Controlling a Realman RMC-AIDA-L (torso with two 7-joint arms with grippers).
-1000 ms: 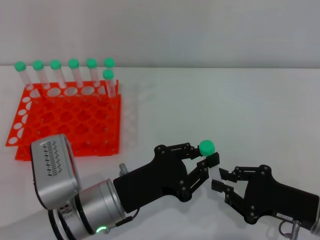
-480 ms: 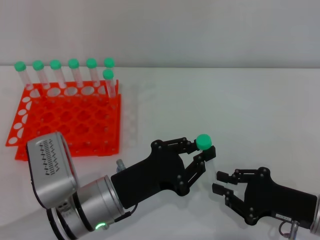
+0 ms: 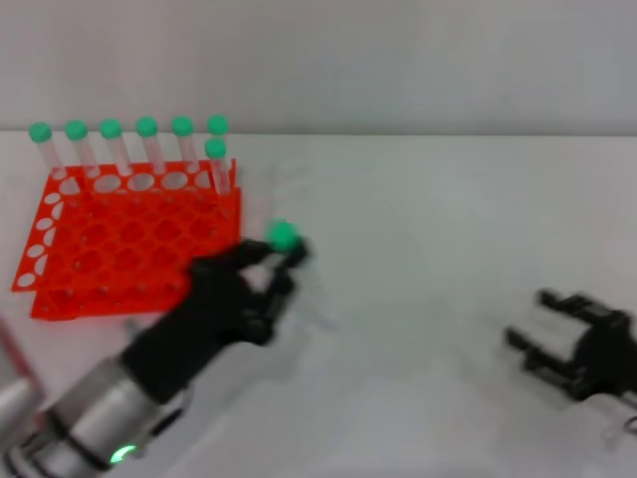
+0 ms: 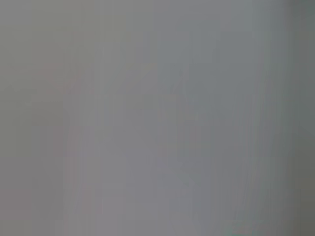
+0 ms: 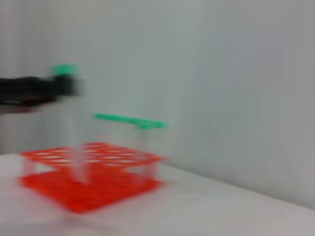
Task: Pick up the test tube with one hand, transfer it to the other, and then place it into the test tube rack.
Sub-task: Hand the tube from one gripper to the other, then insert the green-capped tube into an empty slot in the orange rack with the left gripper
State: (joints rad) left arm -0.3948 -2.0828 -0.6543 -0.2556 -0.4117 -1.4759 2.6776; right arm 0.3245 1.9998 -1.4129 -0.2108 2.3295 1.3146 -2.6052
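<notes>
Black left gripper (image 3: 282,261) reaches toward one o'clock, pinching the test tube (image 3: 284,237) upright, cap up, beside the test tube rack (image 3: 129,239). Right gripper (image 3: 542,334), at four o'clock, gapes empty.

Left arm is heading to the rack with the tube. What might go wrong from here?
1. The left end effector grips the test tube just under its green cap, so the long body may swing and miss a hole.
2. It sits near the corner of the test tube rack, and seven capped tubes stand along the far side; a wide approach may knock them.
3. The right end effector is far off and likely cannot help.
</notes>
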